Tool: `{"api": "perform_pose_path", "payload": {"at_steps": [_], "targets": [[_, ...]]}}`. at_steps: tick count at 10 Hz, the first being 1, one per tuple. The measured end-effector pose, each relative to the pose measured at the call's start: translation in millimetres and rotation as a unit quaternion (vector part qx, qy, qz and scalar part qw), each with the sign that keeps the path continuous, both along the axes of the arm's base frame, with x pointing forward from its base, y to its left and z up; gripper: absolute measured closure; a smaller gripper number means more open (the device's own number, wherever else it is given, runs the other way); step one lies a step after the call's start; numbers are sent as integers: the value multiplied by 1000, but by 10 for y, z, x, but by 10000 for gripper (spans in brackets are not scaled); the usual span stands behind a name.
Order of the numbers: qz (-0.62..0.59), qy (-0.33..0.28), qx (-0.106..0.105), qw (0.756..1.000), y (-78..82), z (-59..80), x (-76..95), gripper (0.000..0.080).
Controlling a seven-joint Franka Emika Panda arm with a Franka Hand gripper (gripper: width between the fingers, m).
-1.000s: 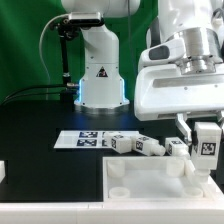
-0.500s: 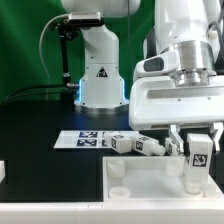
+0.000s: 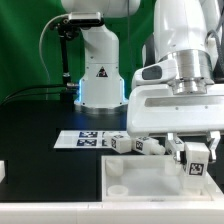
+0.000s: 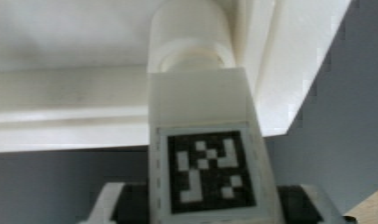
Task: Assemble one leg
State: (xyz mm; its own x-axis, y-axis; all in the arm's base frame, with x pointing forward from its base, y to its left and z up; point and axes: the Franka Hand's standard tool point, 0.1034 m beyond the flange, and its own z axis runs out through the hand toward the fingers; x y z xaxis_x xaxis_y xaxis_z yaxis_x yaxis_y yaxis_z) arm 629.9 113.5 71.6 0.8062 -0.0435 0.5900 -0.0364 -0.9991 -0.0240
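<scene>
Exterior view | claw [image 3: 197, 164] clamped on one leg [image 3: 197, 152], held upright | leg over the white panel [image 3: 135, 186], at its near corner on the exterior view's right | contact with panel: cannot tell

Tagged leg [image 3: 197, 158] between fingers [image 3: 177, 150], over panel [image 3: 140, 182]

Bright, even light fills the exterior view, the white arm housing [image 3: 180, 95] nearly glaring against the dark table [image 3: 40, 115], a blue glow at the robot base [image 3: 98, 78]. The wrist view is blurred, the tag on the leg [image 4: 200, 115] fuzzy-edged
</scene>
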Motion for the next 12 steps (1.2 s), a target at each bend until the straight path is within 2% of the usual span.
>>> {"api": "perform_pose_path", "payload": {"at_steps": [4,5,6,7,8,9,10,11,12], "targets": [[4,0,-4,1000,-12,-4,6,514],[4,4,-4,1000,-11,-24,-6,406],[4,5,-4,1000,-12,-26,-8,406],[2,26,-3,1000,-26,-54,-31,270],[-3,77,2,997,-49,29,-63,175],[-8,87,3,996,-73,134,-38,157],[-13,112,4,994,-105,115,-47,157],[-25,180,18,983,-127,100,-80,157],[-40,218,32,975,-117,139,-45,151]]}}
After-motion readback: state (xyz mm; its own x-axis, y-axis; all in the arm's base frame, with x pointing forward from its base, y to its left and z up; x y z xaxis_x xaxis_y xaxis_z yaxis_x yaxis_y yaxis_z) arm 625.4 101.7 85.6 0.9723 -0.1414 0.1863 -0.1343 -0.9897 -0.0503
